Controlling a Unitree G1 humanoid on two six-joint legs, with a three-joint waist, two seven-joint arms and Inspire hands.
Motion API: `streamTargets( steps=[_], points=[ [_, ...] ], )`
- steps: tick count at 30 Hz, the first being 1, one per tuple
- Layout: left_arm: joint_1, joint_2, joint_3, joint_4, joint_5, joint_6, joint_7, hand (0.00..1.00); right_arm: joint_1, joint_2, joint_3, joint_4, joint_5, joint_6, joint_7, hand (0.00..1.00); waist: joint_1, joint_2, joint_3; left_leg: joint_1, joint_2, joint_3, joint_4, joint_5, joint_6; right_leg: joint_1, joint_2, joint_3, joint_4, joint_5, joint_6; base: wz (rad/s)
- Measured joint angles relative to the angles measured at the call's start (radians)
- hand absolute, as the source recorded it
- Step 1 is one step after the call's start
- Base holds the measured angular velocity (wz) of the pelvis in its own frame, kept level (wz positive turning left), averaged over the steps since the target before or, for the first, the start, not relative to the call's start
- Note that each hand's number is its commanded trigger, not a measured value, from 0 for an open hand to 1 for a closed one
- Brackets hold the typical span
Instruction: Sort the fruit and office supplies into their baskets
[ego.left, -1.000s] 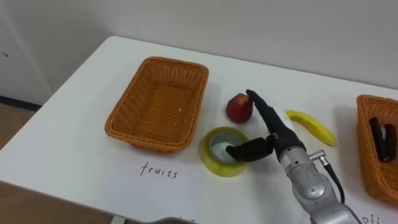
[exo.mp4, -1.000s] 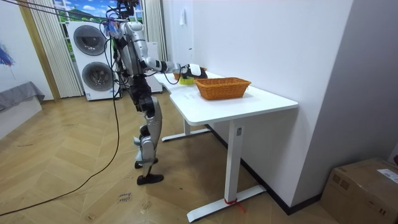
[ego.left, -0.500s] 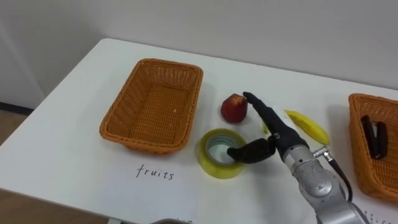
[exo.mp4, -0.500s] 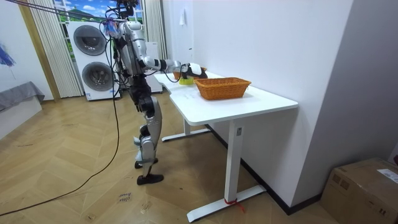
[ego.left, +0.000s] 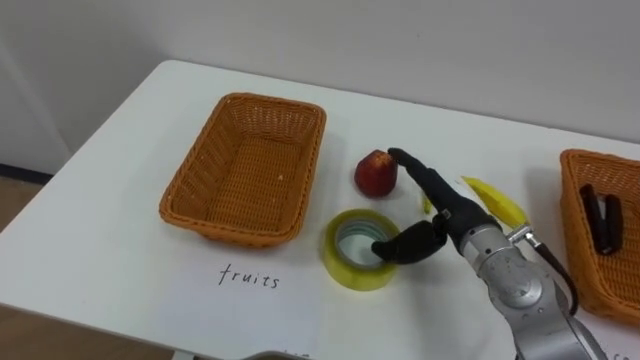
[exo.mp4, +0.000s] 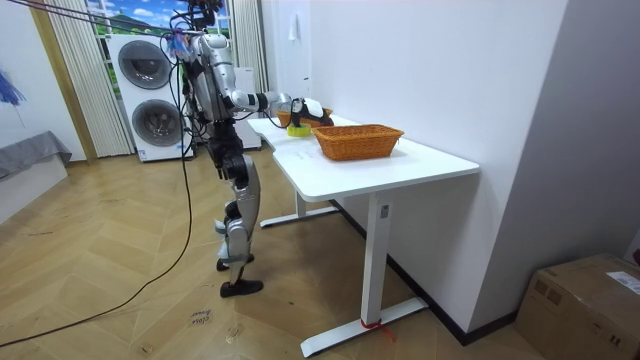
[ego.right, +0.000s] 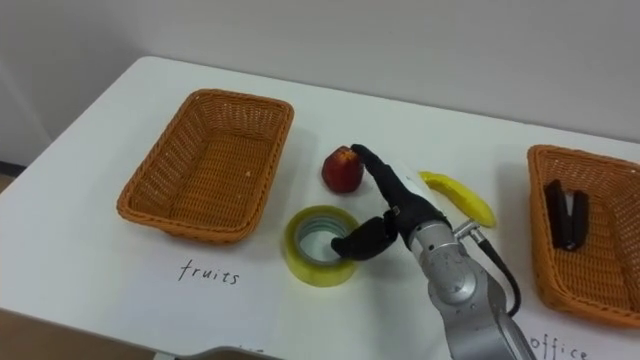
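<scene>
White table, fruit basket empty. Right hand is spread and holds nothing: fingertips at the apple, thumb bent over the tape roll, banana just behind. It has barely shifted in the last second, so probably still lining up and no grip yet.

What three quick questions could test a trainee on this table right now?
1. True or false: the fruits basket holds no fruit.
2. Fill in: the black stapler lies in the other basket, on the robot's ___ side.
3. The right hand has its thumb over which: A banana, B yellow tape roll, C stapler?
Key: 1 true; 2 right; 3 B.
</scene>
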Motion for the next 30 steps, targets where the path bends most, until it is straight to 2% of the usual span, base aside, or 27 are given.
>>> streamTargets(
  steps=[11, 15, 22, 30],
  points=[
    [0.001, 0.000, 0.000, 0.003, 0.000, 0.000, 0.000, 0.00, 0.003, 0.000, -0.001, -0.021, -0.054, 0.003, 0.071, 0.00, 0.001, -0.013, -0.0034, 0.000, 0.000, 0.000, -0.001, 0.000, 0.000, 0.000, 0.001, -0.004, 0.000, 0.000, 0.000, 0.00],
    [0.000, 0.000, 0.000, 0.003, 0.000, 0.000, 0.000, 0.00, 0.003, 0.000, 0.000, -0.045, -0.093, 0.022, 0.103, 0.00, 0.002, -0.017, -0.0030, 0.000, 0.000, 0.000, -0.001, 0.000, 0.000, 0.000, 0.001, -0.005, 0.000, 0.000, 0.000, 0.00],
    [-0.001, 0.003, -0.003, 0.003, 0.000, -0.001, 0.000, 0.00, 0.003, 0.000, 0.000, -0.053, -0.117, 0.022, 0.150, 0.00, 0.006, -0.026, -0.0027, 0.000, 0.001, 0.000, -0.001, 0.000, 0.000, 0.000, 0.001, -0.006, 0.001, 0.000, 0.000, 0.00],
    [-0.003, 0.004, -0.008, 0.023, 0.000, -0.005, 0.001, 0.00, 0.003, -0.002, -0.001, -0.063, -0.139, 0.022, 0.201, 0.00, 0.006, -0.026, -0.0022, 0.000, 0.002, 0.000, -0.001, 0.000, 0.000, 0.001, 0.002, -0.001, 0.001, 0.000, 0.000, 0.00]
  ],
)
